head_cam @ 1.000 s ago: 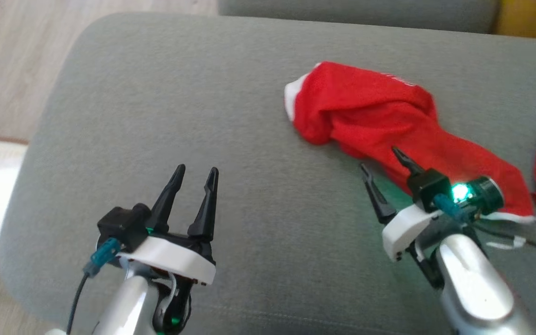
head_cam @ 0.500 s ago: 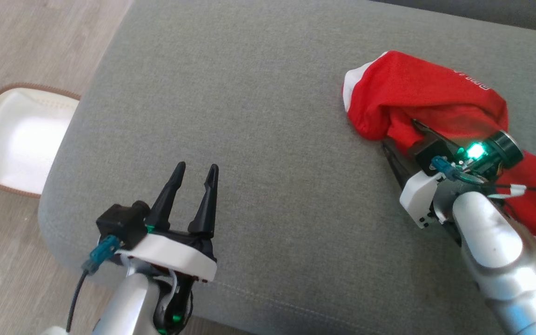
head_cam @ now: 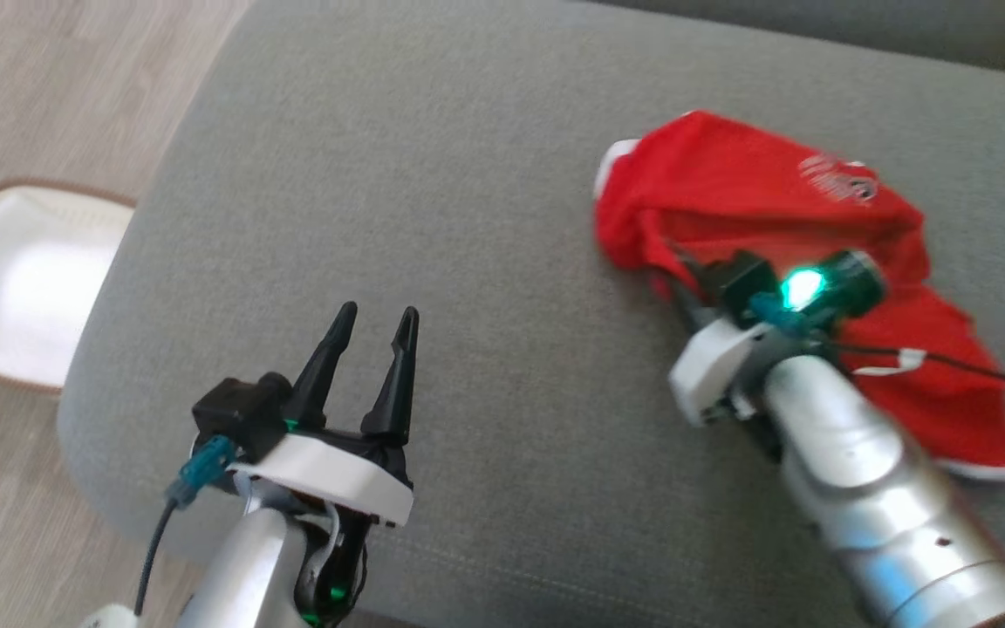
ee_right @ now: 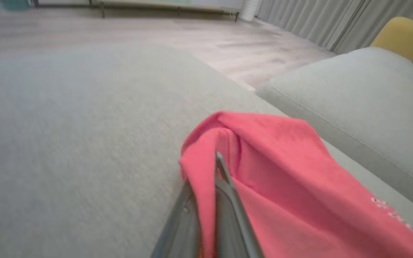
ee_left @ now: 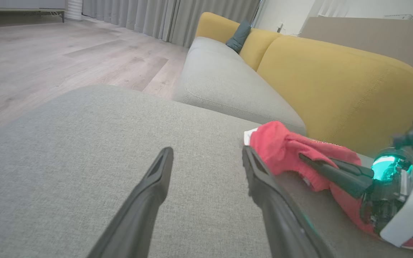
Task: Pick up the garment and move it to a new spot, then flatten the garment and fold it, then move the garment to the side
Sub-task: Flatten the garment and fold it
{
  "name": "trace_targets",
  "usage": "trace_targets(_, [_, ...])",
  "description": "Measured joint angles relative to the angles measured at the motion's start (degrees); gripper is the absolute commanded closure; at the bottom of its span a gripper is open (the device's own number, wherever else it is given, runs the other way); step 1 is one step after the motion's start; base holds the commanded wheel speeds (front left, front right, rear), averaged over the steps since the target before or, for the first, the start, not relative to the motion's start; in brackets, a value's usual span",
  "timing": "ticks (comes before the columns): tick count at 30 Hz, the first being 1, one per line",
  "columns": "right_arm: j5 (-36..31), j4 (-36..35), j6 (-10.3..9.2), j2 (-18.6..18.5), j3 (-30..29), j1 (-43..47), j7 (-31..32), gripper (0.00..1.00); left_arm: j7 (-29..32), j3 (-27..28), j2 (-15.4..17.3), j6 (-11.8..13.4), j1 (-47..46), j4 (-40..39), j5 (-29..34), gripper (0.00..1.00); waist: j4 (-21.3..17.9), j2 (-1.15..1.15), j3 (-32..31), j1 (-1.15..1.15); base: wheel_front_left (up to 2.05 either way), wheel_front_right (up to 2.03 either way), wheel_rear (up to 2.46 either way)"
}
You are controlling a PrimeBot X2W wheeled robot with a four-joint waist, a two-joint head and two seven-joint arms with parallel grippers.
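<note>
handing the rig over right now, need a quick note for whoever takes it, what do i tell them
Left tool: open, empty, above the grey fabric sofa cushion.
Right tool: shut on a fold of the crumpled red fabric garment with white trim.
Garment: bunched on the cushion, to the right in the head view, mostly resting on it.
Done: grasp made.
Left: carry it to a new spot, flatten, fold, move it aside.

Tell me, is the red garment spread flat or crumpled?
Crumpled. The red garment lies bunched in thick folds on the grey cushion, and the right claw is shut on one fold.
</note>
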Motion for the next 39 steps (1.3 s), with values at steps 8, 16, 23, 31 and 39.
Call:
trace_targets(8, [24.08,-11.17,0.0,2.49,12.24,3.05,-1.15,1.0,0.0,0.56,0.02,-0.08,0.95,1.02,1.47,0.0,-3.48,0.0,-3.45,0.0,0.0,0.0,0.0])
trace_targets(16, [38.31,-17.28,0.0,-8.15,7.32,2.29,4.57,1.0,0.0,-0.54,0.03,-0.6,1.57,1.02,1.44,0.0,-2.67,0.0,-2.53,0.0,0.0,0.0,0.0])
trace_targets(23, [35.0,-8.6,0.0,-12.27,1.75,-3.63,5.86,1.0,0.0,-1.38,0.03,-0.56,1.13,0.82,0.52,0.0,-0.74,0.0,0.59,0.0,0.0,0.0,0.0])
trace_targets(31, [31.25,-2.07,0.0,-12.35,4.0,-7.71,6.82,0.0,0.0,-1.6,0.02,-0.19,-0.92,0.55,-0.14,0.0,-0.21,0.0,2.95,0.0,0.0,0.0,0.0])
trace_targets(39, [31.12,-2.22,0.0,-9.32,6.02,-8.28,1.25,0.0,0.0,-0.66,0.01,-0.13,-1.83,0.69,1.12,0.0,-4.28,0.0,2.2,0.0,0.0,0.0,0.0])
